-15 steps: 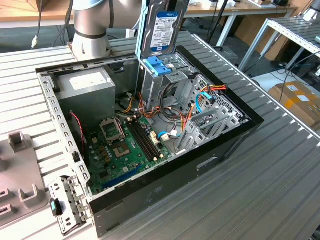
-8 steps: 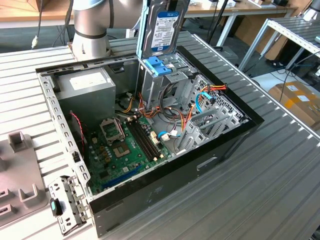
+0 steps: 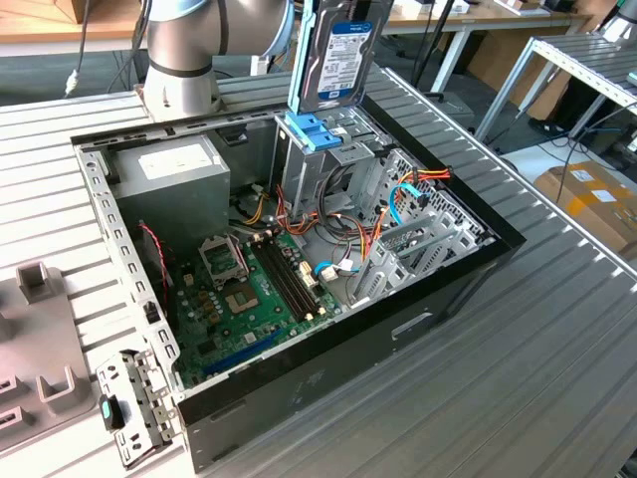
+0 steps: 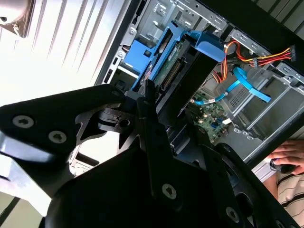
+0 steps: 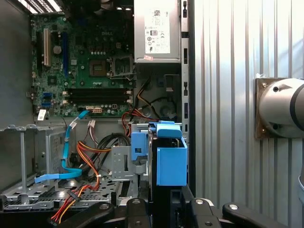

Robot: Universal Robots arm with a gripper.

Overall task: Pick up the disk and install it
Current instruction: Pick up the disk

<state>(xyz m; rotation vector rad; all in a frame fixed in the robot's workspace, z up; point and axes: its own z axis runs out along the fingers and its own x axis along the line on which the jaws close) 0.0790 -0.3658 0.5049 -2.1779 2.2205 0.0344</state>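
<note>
Exterior view: we record bright, even, diffuse light. The slatted counter [image 3: 557, 329] reads pale grey with a soft sheen, and shadows are weak. Inside the computer case [image 3: 398, 329] we note shade along the walls and beside the power supply [image 3: 169, 179]. The label of the disk [image 3: 343, 50] carries a mild sheen.

Second wrist view — we log heavy overexposure where the counter's slats burn out to white. Against them the claw [image 4: 164, 111] sits near-black, its surface detail lost.

First wrist view — we find level light on the motherboard [image 5: 90, 61], pale glare stripes on the slats, and a soft highlight on the arm base [image 5: 285, 109].
</note>
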